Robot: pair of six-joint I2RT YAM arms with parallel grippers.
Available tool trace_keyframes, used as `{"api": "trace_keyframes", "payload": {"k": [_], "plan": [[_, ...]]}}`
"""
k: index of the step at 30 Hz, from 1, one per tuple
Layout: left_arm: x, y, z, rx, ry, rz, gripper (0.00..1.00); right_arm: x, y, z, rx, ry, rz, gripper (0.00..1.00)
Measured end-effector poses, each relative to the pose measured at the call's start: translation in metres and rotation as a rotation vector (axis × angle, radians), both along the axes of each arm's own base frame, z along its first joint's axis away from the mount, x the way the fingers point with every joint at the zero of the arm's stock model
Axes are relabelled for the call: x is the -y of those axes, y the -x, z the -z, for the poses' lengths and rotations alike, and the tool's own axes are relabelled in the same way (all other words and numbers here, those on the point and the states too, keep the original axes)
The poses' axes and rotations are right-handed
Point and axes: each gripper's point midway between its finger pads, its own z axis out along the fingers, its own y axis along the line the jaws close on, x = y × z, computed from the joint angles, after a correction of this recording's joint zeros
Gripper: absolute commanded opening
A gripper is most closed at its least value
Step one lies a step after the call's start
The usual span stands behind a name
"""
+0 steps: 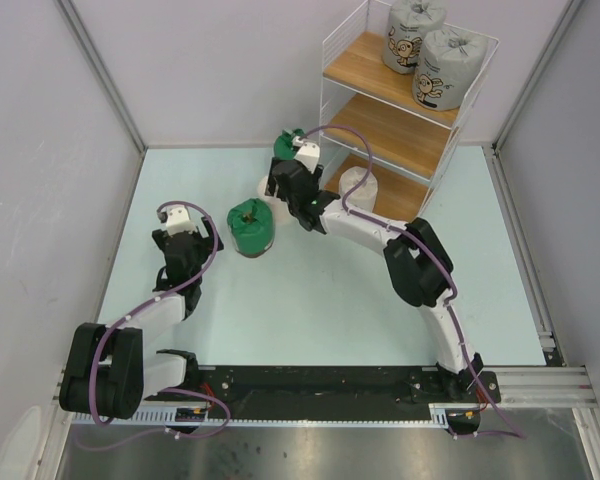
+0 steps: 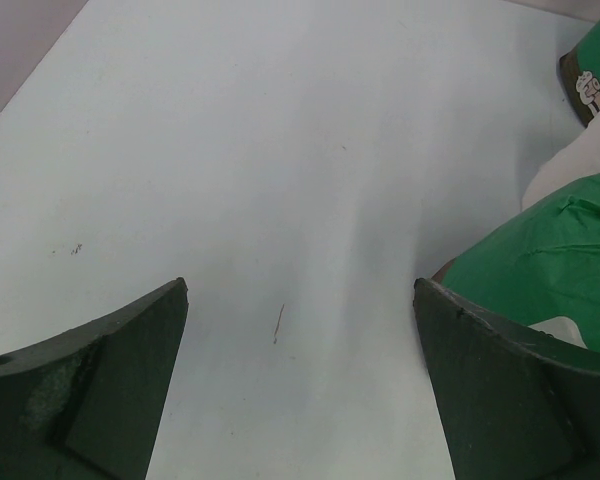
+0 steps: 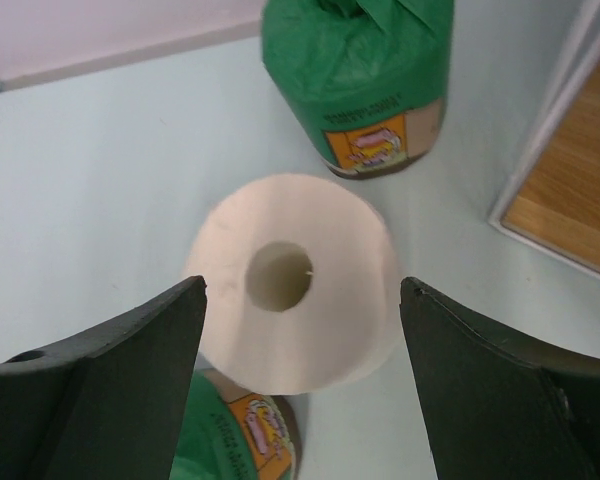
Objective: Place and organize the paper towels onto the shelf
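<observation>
A bare white paper towel roll (image 3: pixel 295 280) stands upright on the table, and my right gripper (image 3: pixel 302 285) hovers open over it, a finger on each side and neither touching. In the top view that roll (image 1: pixel 265 186) peeks out left of the right gripper (image 1: pixel 285 190). One green-wrapped roll (image 1: pixel 250 227) stands nearer me, another (image 1: pixel 288 143) behind the gripper. Two grey cartoon-print rolls (image 1: pixel 416 35) (image 1: pixel 445 68) sit on the shelf's (image 1: pixel 380 75) top board and a white-wrapped roll (image 1: pixel 358 185) on its bottom board. My left gripper (image 2: pixel 300 285) is open over bare table, the green roll (image 2: pixel 540 260) to its right.
The shelf's white wire frame (image 3: pixel 555 110) stands close to the right of my right gripper. Grey walls (image 1: pixel 40 150) enclose the table on the left, back and right. The middle shelf board (image 1: pixel 395 130) holds nothing that I can see.
</observation>
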Motion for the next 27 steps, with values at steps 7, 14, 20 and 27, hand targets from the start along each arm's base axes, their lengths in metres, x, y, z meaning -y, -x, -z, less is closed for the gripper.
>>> {"api": "trace_keyframes", "payload": {"k": [7,14,20,27], "plan": [[0.0,0.0,0.0,-0.002,0.0,0.0,1.0,0.015,-0.001,0.028,-0.077,0.022,0.048,0.82],[0.0,0.0,0.001,-0.003,0.0,0.0,1.0,0.021,-0.01,0.048,-0.119,0.0,0.068,0.82],[0.0,0.0,0.002,-0.005,0.0,0.001,1.0,0.019,-0.015,0.058,-0.135,-0.014,0.067,0.82],[0.0,0.0,0.002,-0.005,0.0,0.0,1.0,0.013,-0.021,0.064,-0.141,-0.016,0.061,0.74]]}}
